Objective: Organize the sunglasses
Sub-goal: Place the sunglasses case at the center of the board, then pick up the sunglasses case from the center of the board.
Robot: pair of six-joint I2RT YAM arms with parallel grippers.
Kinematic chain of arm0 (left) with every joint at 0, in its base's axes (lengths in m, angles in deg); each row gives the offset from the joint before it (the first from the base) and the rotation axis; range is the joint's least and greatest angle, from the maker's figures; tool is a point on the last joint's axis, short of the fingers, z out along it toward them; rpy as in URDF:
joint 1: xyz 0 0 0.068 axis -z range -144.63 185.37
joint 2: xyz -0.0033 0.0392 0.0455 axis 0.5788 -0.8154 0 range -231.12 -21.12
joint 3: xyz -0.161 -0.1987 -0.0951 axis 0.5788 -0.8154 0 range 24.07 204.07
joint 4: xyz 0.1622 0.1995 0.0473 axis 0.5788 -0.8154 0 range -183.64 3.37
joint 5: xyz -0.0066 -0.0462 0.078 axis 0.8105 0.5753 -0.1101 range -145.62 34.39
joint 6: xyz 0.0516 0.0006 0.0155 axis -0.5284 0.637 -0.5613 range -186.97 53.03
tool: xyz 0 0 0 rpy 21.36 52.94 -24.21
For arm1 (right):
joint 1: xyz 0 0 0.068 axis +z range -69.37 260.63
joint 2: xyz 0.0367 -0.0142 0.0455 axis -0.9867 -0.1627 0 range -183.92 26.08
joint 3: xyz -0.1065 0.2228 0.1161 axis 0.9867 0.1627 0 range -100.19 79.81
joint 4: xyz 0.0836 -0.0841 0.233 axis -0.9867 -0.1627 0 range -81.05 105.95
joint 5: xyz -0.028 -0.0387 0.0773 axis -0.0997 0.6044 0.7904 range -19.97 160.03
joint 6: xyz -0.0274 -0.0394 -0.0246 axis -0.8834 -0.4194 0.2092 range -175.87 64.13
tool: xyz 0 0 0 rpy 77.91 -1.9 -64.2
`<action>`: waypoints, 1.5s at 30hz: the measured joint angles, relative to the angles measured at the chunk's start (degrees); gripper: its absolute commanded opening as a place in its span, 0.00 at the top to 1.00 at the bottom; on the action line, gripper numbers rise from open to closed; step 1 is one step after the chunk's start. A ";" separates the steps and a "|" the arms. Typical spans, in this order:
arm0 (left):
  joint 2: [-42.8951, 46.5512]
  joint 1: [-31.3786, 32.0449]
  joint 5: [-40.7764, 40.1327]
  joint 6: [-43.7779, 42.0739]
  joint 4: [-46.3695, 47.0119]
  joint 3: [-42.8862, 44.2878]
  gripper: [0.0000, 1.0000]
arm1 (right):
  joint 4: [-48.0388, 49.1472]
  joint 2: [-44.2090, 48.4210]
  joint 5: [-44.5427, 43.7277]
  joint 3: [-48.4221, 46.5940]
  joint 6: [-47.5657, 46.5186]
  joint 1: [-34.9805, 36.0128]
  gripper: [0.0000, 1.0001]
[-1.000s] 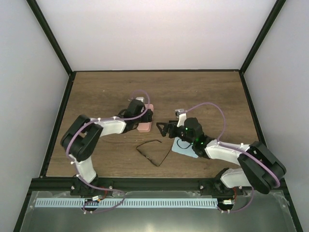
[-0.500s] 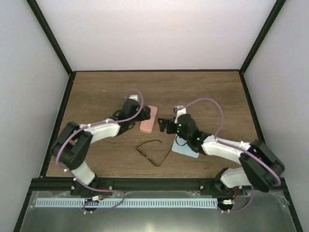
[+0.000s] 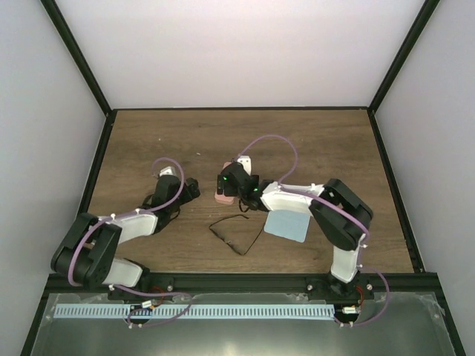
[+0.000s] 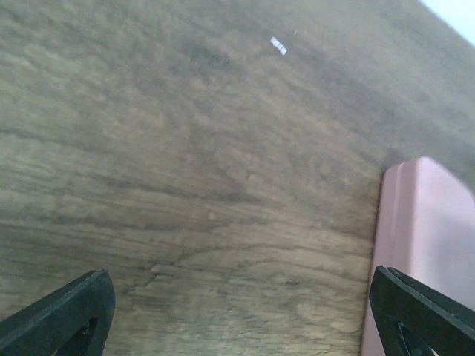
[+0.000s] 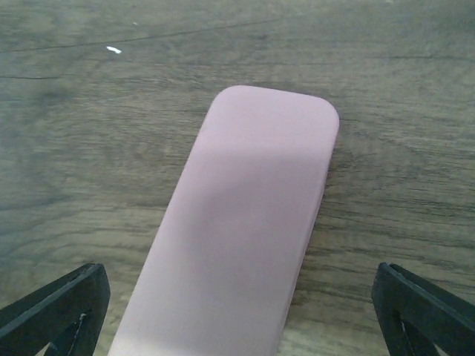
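Note:
The sunglasses (image 3: 237, 233), with a thin dark frame and open temple arms, lie on the wooden table in front of both grippers. The pink case (image 3: 220, 196) lies closed just behind them. My right gripper (image 3: 227, 182) is open and hovers over the case. In the right wrist view the case (image 5: 245, 222) lies between the spread fingertips (image 5: 56, 311), with nothing gripped. My left gripper (image 3: 190, 188) is open and empty over bare wood left of the case. The left wrist view shows the case's edge (image 4: 427, 245) beside the right fingertip (image 4: 415, 311).
A light blue cloth (image 3: 288, 225) lies flat to the right of the sunglasses, just in front of the right forearm. Black frame rails border the table (image 3: 312, 141) on the left, right and near sides.
My right gripper has swung left off the cloth area and now sits over the pink case. My left gripper has pulled back left, away from the case. The sunglasses have not moved.

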 measured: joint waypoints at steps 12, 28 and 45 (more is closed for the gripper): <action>5.25 0.00 -1.77 0.13 2.01 -0.24 0.04 | -6.64 -9.20 -1.38 -9.49 4.17 0.02 0.01; 2.67 0.00 0.02 -0.46 3.34 -0.57 0.04 | -15.17 -17.35 -4.02 -20.28 6.51 0.17 0.15; 0.22 0.00 4.57 -1.86 5.95 -0.57 0.04 | -12.52 -14.03 -3.37 -14.53 5.49 0.35 0.27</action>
